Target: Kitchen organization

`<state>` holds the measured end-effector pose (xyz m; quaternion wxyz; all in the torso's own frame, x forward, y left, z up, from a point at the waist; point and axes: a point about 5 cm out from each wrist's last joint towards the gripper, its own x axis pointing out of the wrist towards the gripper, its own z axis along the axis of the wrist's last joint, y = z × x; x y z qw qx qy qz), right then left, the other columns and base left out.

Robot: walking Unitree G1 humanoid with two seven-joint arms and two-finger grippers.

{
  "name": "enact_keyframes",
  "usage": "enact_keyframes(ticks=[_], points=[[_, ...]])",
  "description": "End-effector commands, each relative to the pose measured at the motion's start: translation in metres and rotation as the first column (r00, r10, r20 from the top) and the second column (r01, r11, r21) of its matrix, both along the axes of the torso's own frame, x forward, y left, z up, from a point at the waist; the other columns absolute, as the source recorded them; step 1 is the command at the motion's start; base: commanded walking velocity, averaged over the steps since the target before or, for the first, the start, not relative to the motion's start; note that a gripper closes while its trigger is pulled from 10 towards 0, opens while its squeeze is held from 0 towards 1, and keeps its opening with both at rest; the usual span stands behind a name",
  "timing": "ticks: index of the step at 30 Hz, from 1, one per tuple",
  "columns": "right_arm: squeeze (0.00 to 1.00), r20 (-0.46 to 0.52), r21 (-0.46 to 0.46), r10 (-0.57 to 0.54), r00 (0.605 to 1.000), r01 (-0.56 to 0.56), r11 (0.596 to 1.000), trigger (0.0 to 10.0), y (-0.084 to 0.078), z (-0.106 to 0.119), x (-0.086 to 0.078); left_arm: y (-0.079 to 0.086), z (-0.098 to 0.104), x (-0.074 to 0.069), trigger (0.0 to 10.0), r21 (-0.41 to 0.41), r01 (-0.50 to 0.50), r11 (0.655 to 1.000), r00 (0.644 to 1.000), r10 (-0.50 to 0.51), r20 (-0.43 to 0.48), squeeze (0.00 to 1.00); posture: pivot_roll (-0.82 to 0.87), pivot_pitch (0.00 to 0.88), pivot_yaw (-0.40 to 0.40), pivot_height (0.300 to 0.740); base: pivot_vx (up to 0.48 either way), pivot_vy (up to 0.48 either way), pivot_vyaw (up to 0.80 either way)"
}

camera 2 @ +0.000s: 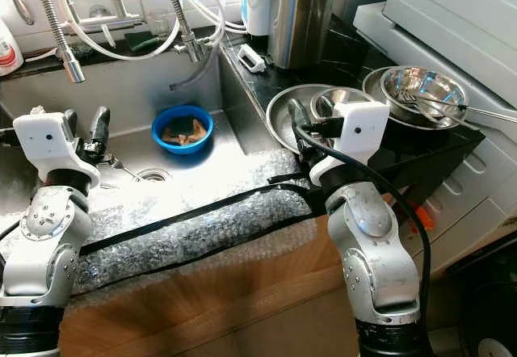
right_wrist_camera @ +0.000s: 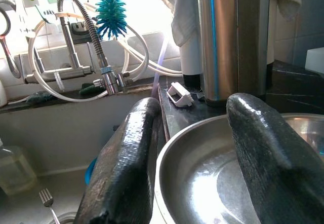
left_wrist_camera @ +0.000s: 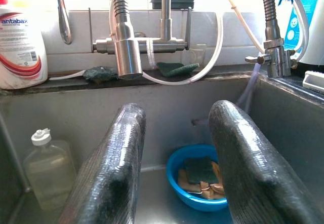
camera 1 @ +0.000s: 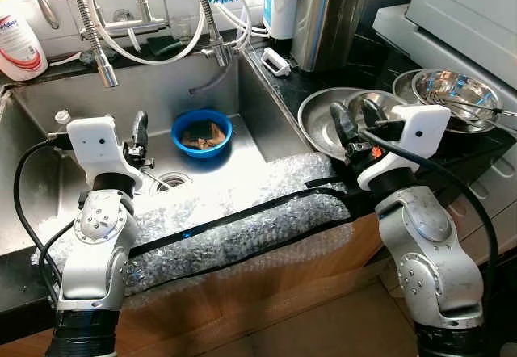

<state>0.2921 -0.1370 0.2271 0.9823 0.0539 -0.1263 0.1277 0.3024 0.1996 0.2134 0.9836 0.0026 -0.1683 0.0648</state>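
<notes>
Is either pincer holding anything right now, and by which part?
Nothing is held. The left pincer is open over the sink; the right pincer is open by the wide steel bowl.

Bowl (camera 1: pixel 202 132) sits in sink (camera 1: pixel 161 90), behind drain (camera 1: pixel 171 180); fork (right_wrist_camera: pixel 46 198) beside drain. Bottle (left_wrist_camera: pixel 44 172) at sink's left wall. Taps (camera 1: pixel 105 26) behind sink. Pans (camera 1: pixel 323 119) on surface (camera 1: pixel 283 82) right of sink, more bowls (camera 1: pixel 452 94) further right.

Daylight enters from behind the faucet (left_wrist_camera: pixel 125 41), overexposing the wall there. Glare marks the bubble wrap (camera 1: pixel 242 203) in front of the faucet. Head views are sharp; the close fingers (right_wrist_camera: pixel 126 163) are soft.
</notes>
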Motion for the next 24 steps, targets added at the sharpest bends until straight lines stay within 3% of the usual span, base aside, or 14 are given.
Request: enact_keyframes(ticks=[1, 3, 4, 5, 17, 18, 19, 24], points=[[0.00, -0.016, -0.003, -0.037, 0.999, 0.037, 0.999, 10.0, -0.003, 0.002, 0.003, -0.001, 0.004, -0.002, 10.0, 0.022, -0.004, 1.000, 1.000, 0.004, 0.013, 0.00, -0.01, 0.134, -0.005, 0.740, 0.000, 0.000, 0.00], [0.00, -0.128, -0.185, -0.189, 0.974, 0.164, 0.969, 10.0, -0.027, -0.002, 0.030, -0.009, 0.004, -0.002, 10.0, 0.028, 0.045, 0.999, 0.999, -0.046, 0.008, 0.00, -0.01, 0.095, 0.008, 0.740, 0.000, 0.000, 0.00], [0.00, -0.128, -0.185, -0.189, 0.974, 0.164, 0.969, 10.0, -0.027, -0.002, 0.030, -0.009, 0.004, -0.002, 10.0, 0.028, 0.045, 0.999, 0.999, -0.046, 0.008, 0.00, -0.01, 0.095, 0.008, 0.740, 0.000, 0.000, 0.00], [0.00, -0.167, -0.260, -0.253, 0.953, 0.205, 0.944, 10.0, -0.039, -0.004, 0.040, -0.013, 0.004, -0.002, 10.0, 0.030, 0.067, 0.997, 0.998, -0.068, 0.007, 0.00, -0.01, 0.094, 0.007, 0.740, 0.000, 0.000, 0.00], [0.00, -0.168, -0.289, -0.274, 0.947, 0.218, 0.932, 10.0, -0.049, 0.003, 0.046, -0.019, 0.005, -0.002, 10.0, 0.027, 0.087, 0.996, 0.996, -0.088, 0.008, 0.00, -0.02, 0.100, 0.007, 0.740, 0.000, 0.000, 0.00], [0.91, -0.171, -0.297, -0.271, 0.947, 0.213, 0.931, 10.0, -0.050, 0.003, 0.047, -0.019, 0.005, -0.001, 10.0, 0.027, 0.088, 0.996, 0.996, -0.088, 0.008, 0.00, -0.02, 0.100, 0.007, 0.740, 0.000, 0.000, 0.00], [1.00, -0.176, -0.311, -0.266, 0.948, 0.203, 0.929, 10.0, -0.051, 0.004, 0.048, -0.019, 0.005, -0.001, 10.0, 0.025, 0.088, 0.996, 0.996, -0.088, 0.008, 0.00, -0.02, 0.102, 0.008, 0.740, 0.000, 0.000, 0.00], [1.00, -0.156, -0.395, -0.240, 0.958, 0.162, 0.904, 10.0, -0.055, 0.012, 0.054, -0.020, 0.005, -0.001, 10.0, 0.020, 0.088, 0.996, 0.996, -0.088, 0.008, 0.00, -0.02, 0.108, 0.011, 0.740, 0.000, 0.000, 0.00]])
